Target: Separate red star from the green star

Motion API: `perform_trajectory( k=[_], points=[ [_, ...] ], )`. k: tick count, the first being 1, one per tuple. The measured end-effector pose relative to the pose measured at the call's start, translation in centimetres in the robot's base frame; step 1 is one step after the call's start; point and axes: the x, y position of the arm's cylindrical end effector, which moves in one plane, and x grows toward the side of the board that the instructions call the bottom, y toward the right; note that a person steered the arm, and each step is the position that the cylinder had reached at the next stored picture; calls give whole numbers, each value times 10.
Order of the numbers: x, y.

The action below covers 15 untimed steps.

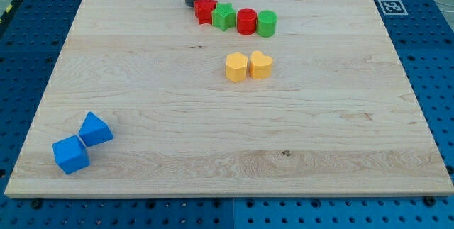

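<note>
The red star [206, 10] sits near the view's top, touching the green star [224, 17] on its right. My tip [191, 3] stands just to the left of the red star, very close to it or touching it. The dark rod rises from there out of the view's top.
A red cylinder [246, 21] and a green cylinder [267, 23] continue the row to the right of the green star. A yellow hexagon-like block [236, 66] and a yellow heart [261, 65] lie below them. Two blue blocks [71, 154] [94, 129] lie at the lower left. The wooden board [213, 158] rests on a blue pegboard.
</note>
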Motion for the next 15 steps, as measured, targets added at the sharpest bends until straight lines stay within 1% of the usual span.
perform_trajectory(
  k=[1, 2, 4, 5, 6, 8, 9, 11, 13, 15],
  points=[
    [-3, 1],
    [-24, 18],
    [-29, 37],
    [-23, 37],
    [-6, 33],
    [3, 27],
    [17, 26],
    [22, 26],
    [47, 22],
    [52, 22]
  ],
)
